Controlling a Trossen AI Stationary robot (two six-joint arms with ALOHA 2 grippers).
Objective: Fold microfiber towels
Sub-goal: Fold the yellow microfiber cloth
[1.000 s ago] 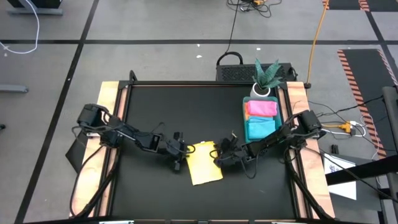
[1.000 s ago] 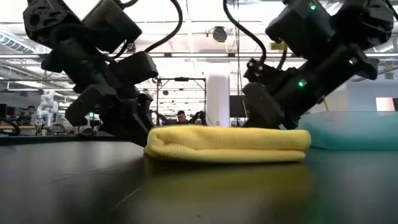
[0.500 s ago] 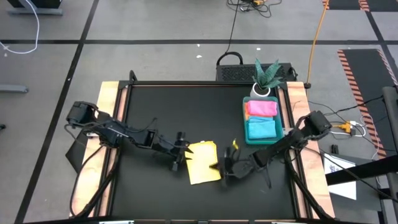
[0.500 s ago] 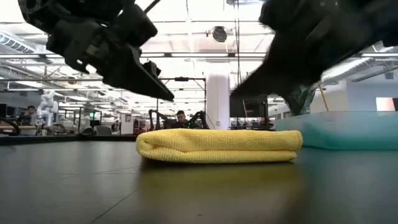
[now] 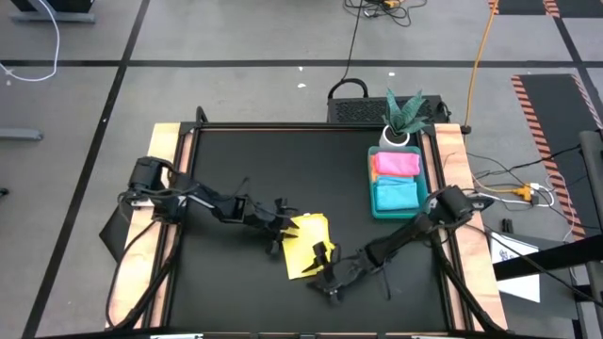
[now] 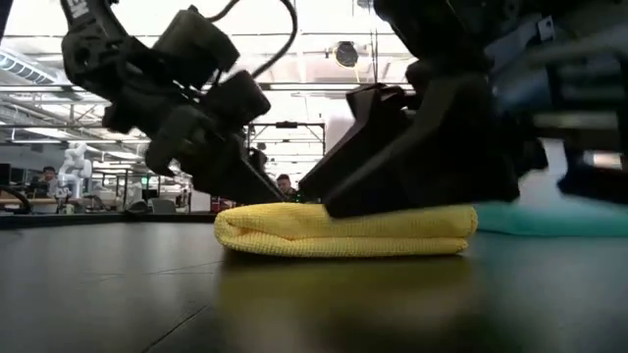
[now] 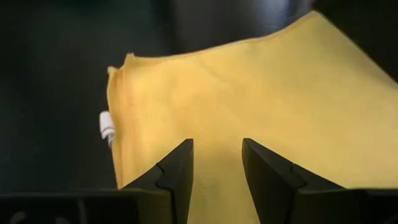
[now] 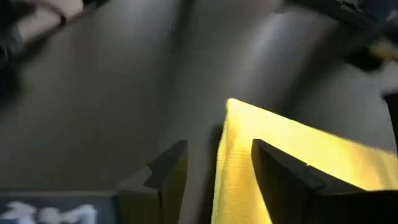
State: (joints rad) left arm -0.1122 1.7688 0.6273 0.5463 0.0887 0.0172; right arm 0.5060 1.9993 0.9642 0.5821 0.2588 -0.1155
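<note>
Yellow microfiber towel (image 5: 306,246) lies folded on the black bench (image 5: 283,160), with an end effector at each side of it.

Seen from above, the left end effector (image 5: 283,224) sits at the towel's upper left corner; its wrist view shows the two fingers (image 7: 177,171) spread apart over the yellow cloth, pinching nothing. The right end effector (image 5: 325,266) is at the towel's lower right edge, and its wrist view shows its fingers (image 8: 168,174) spread with a folded corner of the towel between them, not gripped. From bench height the towel (image 6: 345,230) is a flat layered bundle. A pink towel (image 5: 397,163) and a light blue towel (image 5: 397,195) lie folded in the green tray (image 5: 373,185) at the bench's right side, beside a small potted plant (image 5: 403,118).
</note>
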